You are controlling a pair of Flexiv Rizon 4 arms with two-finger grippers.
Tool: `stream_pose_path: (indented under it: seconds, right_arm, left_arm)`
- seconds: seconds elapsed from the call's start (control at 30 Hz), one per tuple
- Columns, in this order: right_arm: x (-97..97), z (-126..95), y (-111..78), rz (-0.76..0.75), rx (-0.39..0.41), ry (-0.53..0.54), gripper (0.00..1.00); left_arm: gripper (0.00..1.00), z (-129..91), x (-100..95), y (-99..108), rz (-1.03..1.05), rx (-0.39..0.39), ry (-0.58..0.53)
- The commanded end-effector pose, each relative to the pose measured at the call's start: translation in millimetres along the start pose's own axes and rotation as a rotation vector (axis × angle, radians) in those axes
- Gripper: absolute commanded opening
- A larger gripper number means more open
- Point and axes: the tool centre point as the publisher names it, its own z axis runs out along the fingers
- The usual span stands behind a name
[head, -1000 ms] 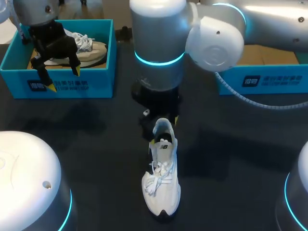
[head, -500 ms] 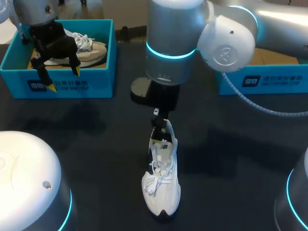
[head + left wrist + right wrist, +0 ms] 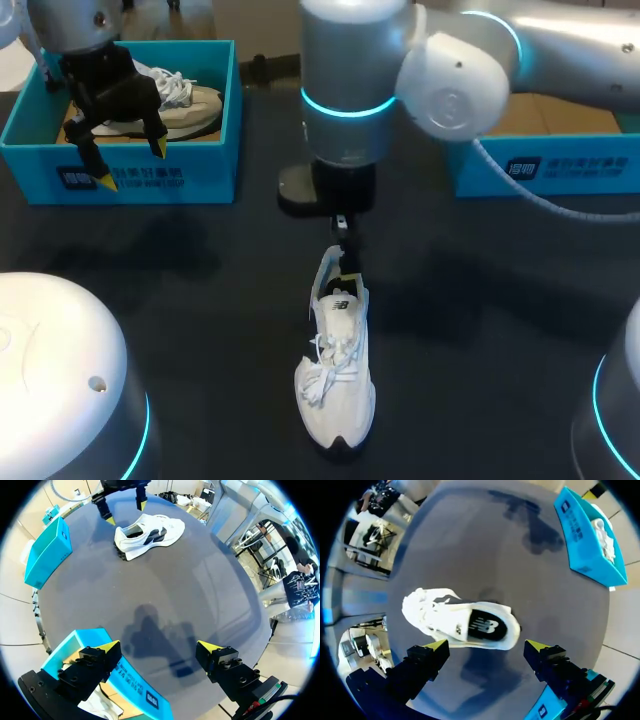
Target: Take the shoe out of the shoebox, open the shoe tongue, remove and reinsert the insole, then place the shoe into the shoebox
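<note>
left gripper (image 3: 130,165) hangs wide open and empty over the front wall of the teal shoebox (image 3: 150,185), with a beige sneaker (image 3: 195,105) lying inside. out in the middle of the dark table (image 3: 200,300), the white sneaker (image 3: 338,385) sits on its sole, toe pointing away from the boxes. right gripper (image 3: 486,645) hovers just over its heel, fingers spread, gripping nothing. second teal shoebox (image 3: 545,165) sits at far right.

White shoe (image 3: 338,375), upright on its sole mid-table, toe toward the near edge, laces loosely knotted, dark logo on the tongue. Open teal shoebox (image 3: 150,175) at the far left, well apart, pale shoe (image 3: 190,102) inside. Second teal shoebox (image 3: 575,165) far right.
</note>
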Motion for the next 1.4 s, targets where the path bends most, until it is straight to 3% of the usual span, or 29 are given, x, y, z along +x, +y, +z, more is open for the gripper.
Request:
stream_pose_path:
  seconds: [0.03, 0.5, 0.77, 1.4]
  right_arm:
    - [-11.1, 8.6, 5.7, 0.021, 0.032, 0.003, 1.00]
    - [-31.7, 36.4, -2.3, 0.041, 0.010, -0.053, 1.00]
    - [-40.5, 66.2, -2.3, 0.070, -0.017, -0.041, 1.00]
    - [-56.3, 97.6, -7.7, 0.135, -0.041, -0.018, 0.98]
  left_arm:
    - [1.00, -0.9, 0.6, -0.3, 0.000, -0.002, 0.001]
    - [1.00, -0.9, 0.6, -0.3, 0.000, -0.002, 0.001]
    - [1.00, -0.9, 0.6, -0.3, 0.000, -0.002, 0.001]
    - [1.00, -0.9, 0.6, -0.3, 0.000, -0.002, 0.001]
